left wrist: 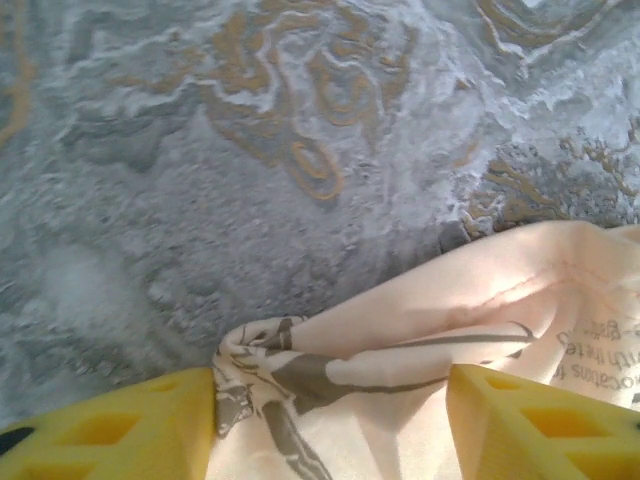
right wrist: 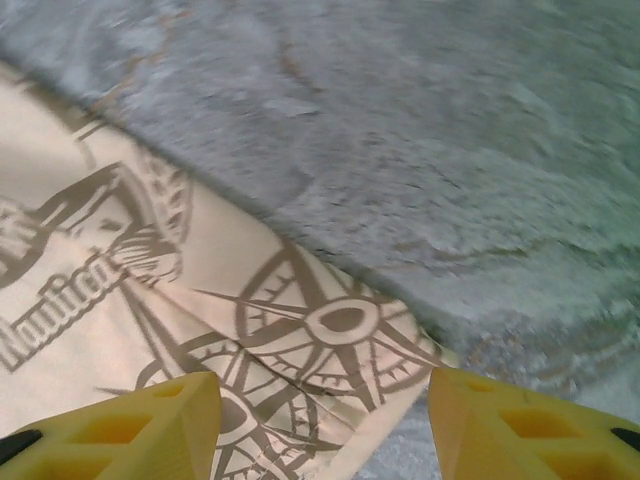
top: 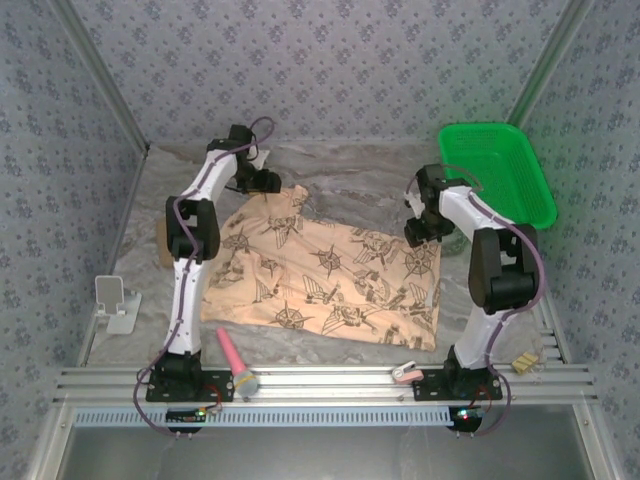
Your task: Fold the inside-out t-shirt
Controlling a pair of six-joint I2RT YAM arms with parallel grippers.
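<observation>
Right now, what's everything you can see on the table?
shirt: one, peach with dark compasses, spread mid-table
basket: one, green, far right
stand: one, white, left edge
tool: one, pink and grey, near rail, left
clip: one, pinkish, near rail, right
tan bit: one, tan, near right corner
left gripper: one, yellow fingers, astride shirt's far-left corner
right gripper: one, yellow fingers, open above shirt's far-right corner

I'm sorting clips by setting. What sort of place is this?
Probably a staged robot test booth, not a home: patterned wallpaper panels in metal framing enclose a marbled grey tabletop, and two white-and-black robot arms are bolted to an aluminium rail at its near edge.
</observation>
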